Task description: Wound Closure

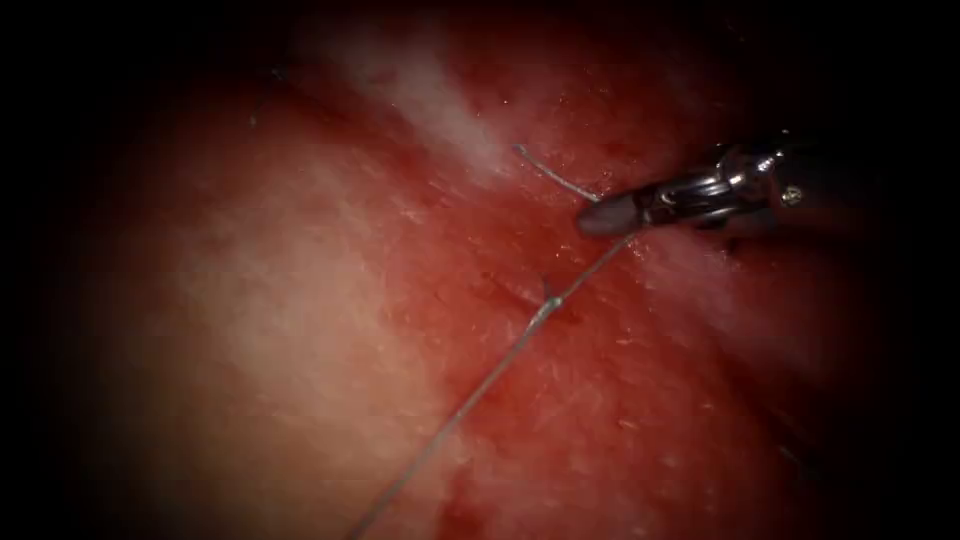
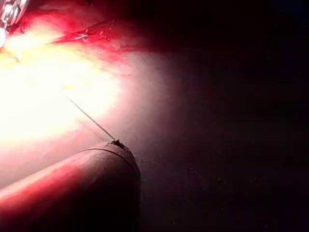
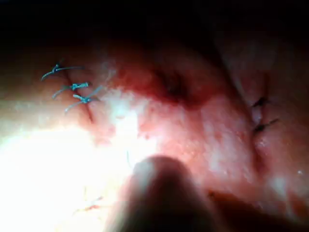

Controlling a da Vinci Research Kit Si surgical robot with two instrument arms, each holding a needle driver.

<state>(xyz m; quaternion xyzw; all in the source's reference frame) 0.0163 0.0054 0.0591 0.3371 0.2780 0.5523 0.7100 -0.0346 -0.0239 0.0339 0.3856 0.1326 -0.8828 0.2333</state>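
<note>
In the endoscope view my right tool [image 1: 600, 214] comes in from the right, its jaws shut on the thread [image 1: 480, 385] just above the red tissue [image 1: 300, 300]. A short thread tail [image 1: 553, 176] sticks out up and left from the jaw tip. The long strand runs taut from under the jaws down-left through a knot [image 1: 547, 304] sitting on the tissue, then off the lower edge. In the left wrist view the left tool's shaft [image 2: 72, 188] lies over the tissue, and a taut thread [image 2: 91, 120] reaches its tip.
The right wrist view shows three finished blue stitches [image 3: 72, 88] along a closed cut and dark stitches [image 3: 259, 116] on another. Red fluid wets the tissue around the knot. The right tool [image 2: 8, 14] glints in the left wrist view.
</note>
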